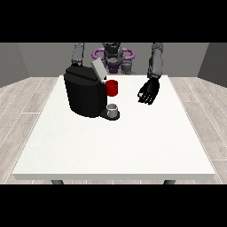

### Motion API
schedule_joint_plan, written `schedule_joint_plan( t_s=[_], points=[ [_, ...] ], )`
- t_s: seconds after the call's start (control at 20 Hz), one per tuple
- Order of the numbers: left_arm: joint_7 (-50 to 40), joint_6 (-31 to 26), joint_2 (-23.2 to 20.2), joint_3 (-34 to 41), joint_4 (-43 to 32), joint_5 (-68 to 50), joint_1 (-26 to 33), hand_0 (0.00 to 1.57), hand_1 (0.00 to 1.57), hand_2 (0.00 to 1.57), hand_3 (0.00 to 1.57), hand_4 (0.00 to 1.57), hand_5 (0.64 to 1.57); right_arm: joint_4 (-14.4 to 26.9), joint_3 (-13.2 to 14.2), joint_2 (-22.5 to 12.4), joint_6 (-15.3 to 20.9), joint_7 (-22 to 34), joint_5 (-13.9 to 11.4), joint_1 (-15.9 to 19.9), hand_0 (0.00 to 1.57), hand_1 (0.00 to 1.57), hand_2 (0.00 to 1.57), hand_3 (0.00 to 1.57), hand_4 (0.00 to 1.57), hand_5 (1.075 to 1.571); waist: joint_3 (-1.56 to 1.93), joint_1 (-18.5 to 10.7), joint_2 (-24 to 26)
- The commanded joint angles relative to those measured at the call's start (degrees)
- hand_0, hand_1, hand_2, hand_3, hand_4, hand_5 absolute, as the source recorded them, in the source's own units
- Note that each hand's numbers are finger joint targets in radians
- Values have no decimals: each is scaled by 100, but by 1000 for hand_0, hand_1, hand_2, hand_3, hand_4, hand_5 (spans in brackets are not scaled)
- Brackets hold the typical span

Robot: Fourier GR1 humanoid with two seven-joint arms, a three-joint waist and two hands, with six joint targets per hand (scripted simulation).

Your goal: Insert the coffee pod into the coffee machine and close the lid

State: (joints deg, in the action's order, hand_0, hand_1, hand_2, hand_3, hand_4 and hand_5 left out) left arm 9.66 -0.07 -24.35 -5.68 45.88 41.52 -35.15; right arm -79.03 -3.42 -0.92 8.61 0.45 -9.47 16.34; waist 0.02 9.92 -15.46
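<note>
Coffee machine [85, 94] lid [99, 69] raised, grey thing [113, 109] at base, hand at the view's right [148, 92] relaxed, empty.

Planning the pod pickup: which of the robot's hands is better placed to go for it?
Its left hand, at the view's right: it hangs over the table in plain view, and the grey thing lies unobstructed at the coffee machine's base. The other hand is hidden behind the coffee machine.

The coffee machine [84, 95] is black with a grey lid [99, 69]; beside it, a red thing at the machine [112, 88]; white table [133, 146].
</note>
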Motion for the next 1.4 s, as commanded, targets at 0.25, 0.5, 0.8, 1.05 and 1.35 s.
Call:
schedule_joint_plan(
  t_s=[0.25,0.5,0.8,1.05,1.35],
  points=[
    [-79,-424,-91,-286,-559,674,-265,730,730,961,849,392,1571,440,79,87,5,-110,153,-154,0,0,0,0,0,1571,-1,-62,282],
    [203,-69,69,-102,-848,744,-380,1036,1036,1121,1006,395,1571,544,342,-243,82,-170,-64,-25,0,0,0,0,0,1571,-3,-25,122],
    [700,-215,366,214,-771,301,-426,1420,1420,1402,1332,494,1571,581,230,-138,252,22,-241,-162,0,0,0,0,0,1571,-4,-172,541],
    [430,-992,433,314,-785,169,-699,1420,1420,1410,1332,518,1571,718,270,-265,86,224,-232,-265,0,0,0,0,0,1571,-2,-153,964],
    [21,-1770,432,308,-503,163,-1416,1418,1418,1400,1334,534,1571,1071,228,-109,91,-203,-223,-319,0,0,0,0,0,1571,0,-148,1170]
  ],
)
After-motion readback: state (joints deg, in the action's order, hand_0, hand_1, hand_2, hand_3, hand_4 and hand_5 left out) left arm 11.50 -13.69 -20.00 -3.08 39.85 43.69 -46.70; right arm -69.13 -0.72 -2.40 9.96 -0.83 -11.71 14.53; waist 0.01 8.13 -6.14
